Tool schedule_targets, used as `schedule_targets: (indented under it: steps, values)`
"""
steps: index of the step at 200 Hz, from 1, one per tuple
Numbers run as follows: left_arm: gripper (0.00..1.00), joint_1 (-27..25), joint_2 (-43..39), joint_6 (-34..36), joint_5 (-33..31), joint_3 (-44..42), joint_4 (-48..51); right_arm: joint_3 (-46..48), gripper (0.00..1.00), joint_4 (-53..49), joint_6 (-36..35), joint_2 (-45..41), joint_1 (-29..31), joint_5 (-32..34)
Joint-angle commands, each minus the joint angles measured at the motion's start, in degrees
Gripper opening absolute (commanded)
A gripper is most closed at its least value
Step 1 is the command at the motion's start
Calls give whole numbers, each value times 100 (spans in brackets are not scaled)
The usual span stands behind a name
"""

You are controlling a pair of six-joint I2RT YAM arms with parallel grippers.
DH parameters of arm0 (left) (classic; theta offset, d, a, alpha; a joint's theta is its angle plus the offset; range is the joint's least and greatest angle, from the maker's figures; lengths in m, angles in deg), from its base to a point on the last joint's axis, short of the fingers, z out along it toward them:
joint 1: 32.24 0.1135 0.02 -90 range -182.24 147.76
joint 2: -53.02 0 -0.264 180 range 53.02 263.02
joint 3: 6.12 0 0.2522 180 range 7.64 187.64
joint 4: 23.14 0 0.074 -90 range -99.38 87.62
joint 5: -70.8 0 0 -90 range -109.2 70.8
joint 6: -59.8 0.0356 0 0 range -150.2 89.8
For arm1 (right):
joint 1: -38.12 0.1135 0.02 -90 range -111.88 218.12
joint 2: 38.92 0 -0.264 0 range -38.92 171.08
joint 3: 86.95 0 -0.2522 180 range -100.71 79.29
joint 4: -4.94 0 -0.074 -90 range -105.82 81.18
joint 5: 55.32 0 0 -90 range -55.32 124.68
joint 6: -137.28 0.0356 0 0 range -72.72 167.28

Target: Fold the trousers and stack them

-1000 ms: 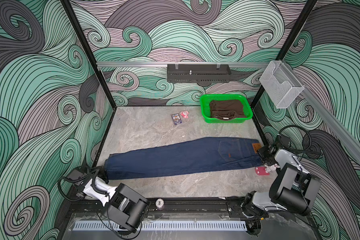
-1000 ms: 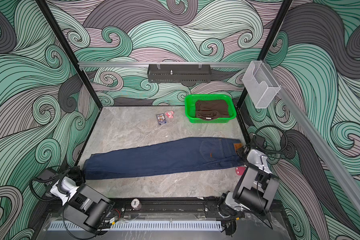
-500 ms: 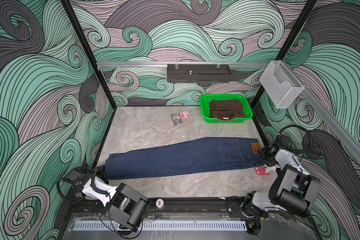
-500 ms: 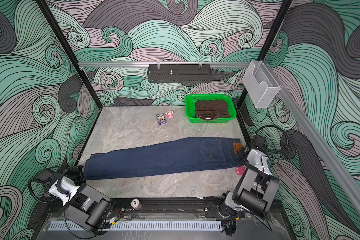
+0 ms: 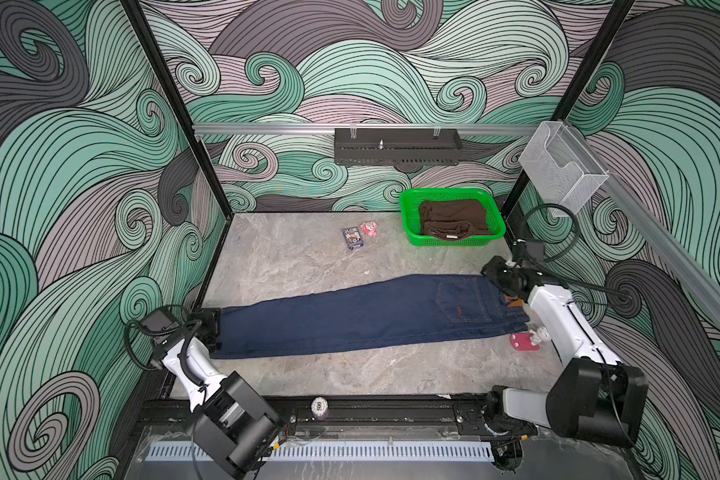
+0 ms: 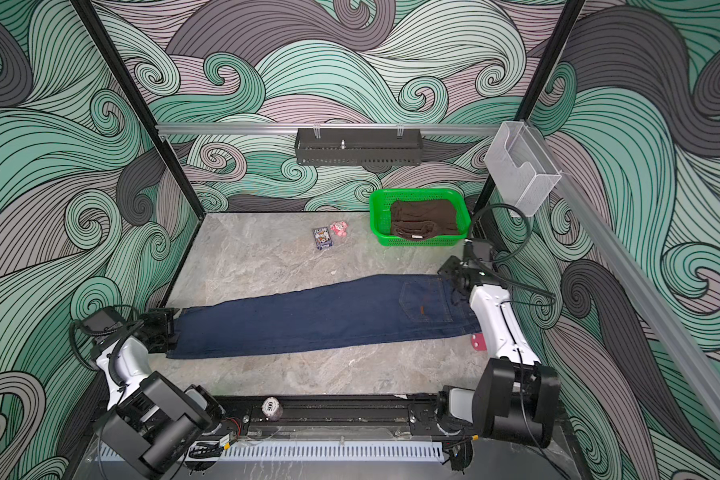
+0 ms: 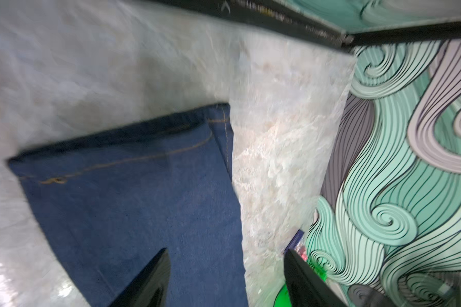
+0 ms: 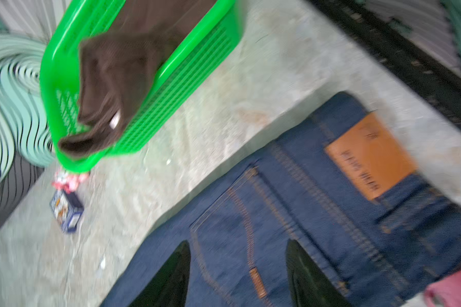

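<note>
- The trousers [image 5: 371, 316] lie flat on the desk [image 5: 308, 257], legs laid one over the other in a single long strip. In both top views the long axis runs across the desk from left to right. The waist end sits slightly farther toward the back wall than the hem end.
- The hem end lies at the left arm [image 5: 184, 357]. The waistband, with its brown patch [image 8: 370, 155], lies at the right arm [image 5: 558, 316]. Each arm is therefore the nearer one to its own end, and the middle of the strip is well apart from both.
- The left fingers [image 7: 152, 276] stand spread with nothing between them. One is over the denim near the hem and the other is off the leg's edge, above bare desk.
- The right fingers [image 8: 171, 273] are likewise parted and empty, poised over the hip pocket just inward of the waistband.
- Judgement: a crosswise fold would carry one end along the long axis toward the other, so each end needs a fresh grip first.
- The green basket [image 5: 408, 216], holding a brown garment [image 5: 454, 216], stands behind the waist end and nearer the right arm.
</note>
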Motion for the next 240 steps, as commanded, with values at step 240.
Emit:
schedule_targets:
  steps: [240]
  values:
    - [62,-2217,3637,321,-2168,1342,-253,389,56,427,1317,2520,1370,-481]
